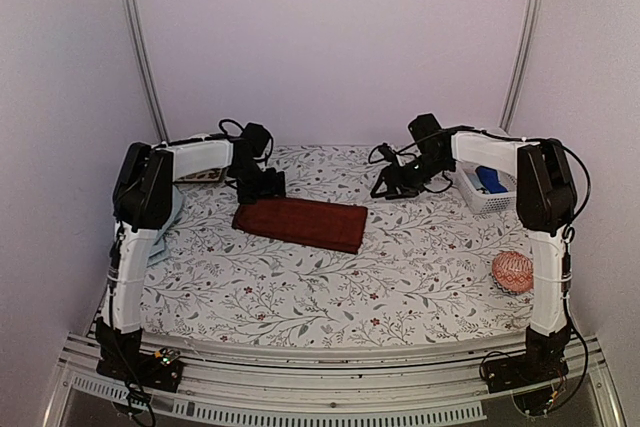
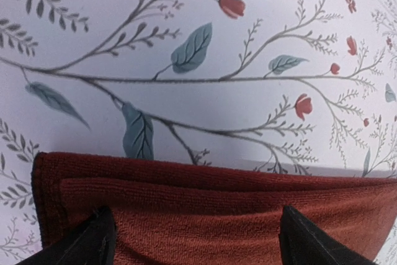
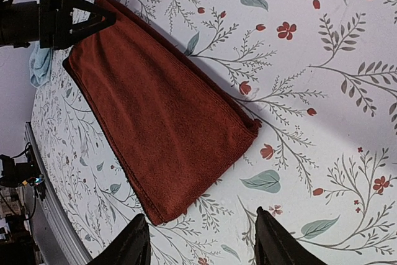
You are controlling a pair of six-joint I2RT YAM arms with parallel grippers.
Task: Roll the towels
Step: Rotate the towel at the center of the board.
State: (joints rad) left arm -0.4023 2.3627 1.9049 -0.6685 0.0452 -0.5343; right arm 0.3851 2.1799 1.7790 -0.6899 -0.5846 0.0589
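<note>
At the far left edge of the surface (image 1: 330, 287), a light blue towel (image 1: 165, 237) lies in a soft heap, and the left arm (image 1: 145, 187) hides part of it. I cannot tell if it is folded or rolled. Next to it, a bit farther back, the left end effector (image 1: 262, 185) reaches down to the left end of the red towel (image 1: 300, 224). In the left wrist view its two black fingertips (image 2: 93, 240) stand wide apart over that end of the towel, so it is released and grips nothing. From these views I cannot tell if the tips touch the cloth. The red towel is near the middle of the surface, a little to the left. It is folded into a long flat strip and is not rolled. You can see the folded layers along its edge in the left wrist view. To the right of the towel, and apart from it, the right end effector (image 1: 400, 185) hangs above the flowery surface. In its own view its fingers (image 3: 130, 246) are spread, with only bare surface between them, so it is released too. Farther right sits a white basket (image 1: 470, 197) with a blue thing (image 1: 490, 179) inside. Near the right front corner rests an orange and pink ball (image 1: 512, 272).
</note>
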